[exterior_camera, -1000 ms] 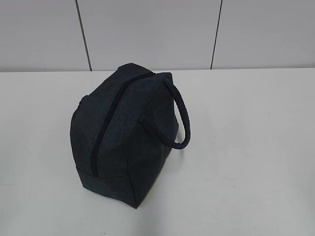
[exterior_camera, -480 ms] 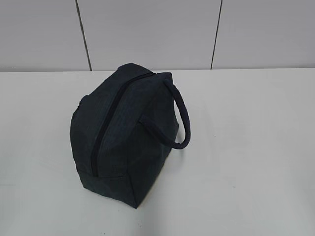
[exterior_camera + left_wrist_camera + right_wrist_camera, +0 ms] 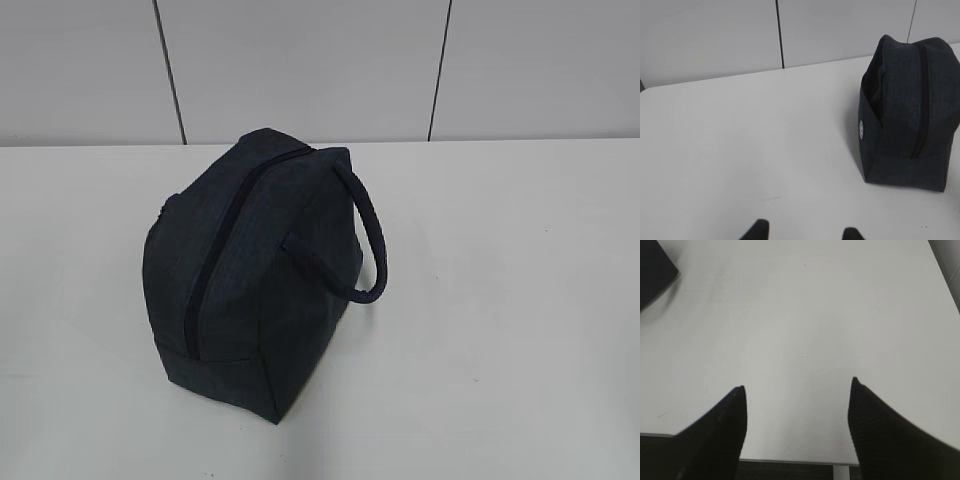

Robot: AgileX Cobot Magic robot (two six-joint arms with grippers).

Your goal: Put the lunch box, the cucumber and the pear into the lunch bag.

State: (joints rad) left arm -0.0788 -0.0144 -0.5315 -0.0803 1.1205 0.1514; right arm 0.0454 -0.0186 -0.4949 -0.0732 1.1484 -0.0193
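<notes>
My left tool (image 3: 802, 234) shows only two dark fingertips at the bottom edge of its view, spread apart with bare desk (image 3: 740, 150) between them and nothing held; my right tool (image 3: 797, 390) is likewise wide open and empty over bare desk near the front edge. From the left tool the lunch bag (image 3: 910, 115) lies ahead and to the right, well apart; from the right tool only a dark corner of it (image 3: 655, 270) shows at upper left. Its zipper (image 3: 215, 255) runs along the top, near end toward me, and looks fully closed. I judge the left arm nearer. The lunch box, cucumber and pear appear in no view, possibly inside already.
</notes>
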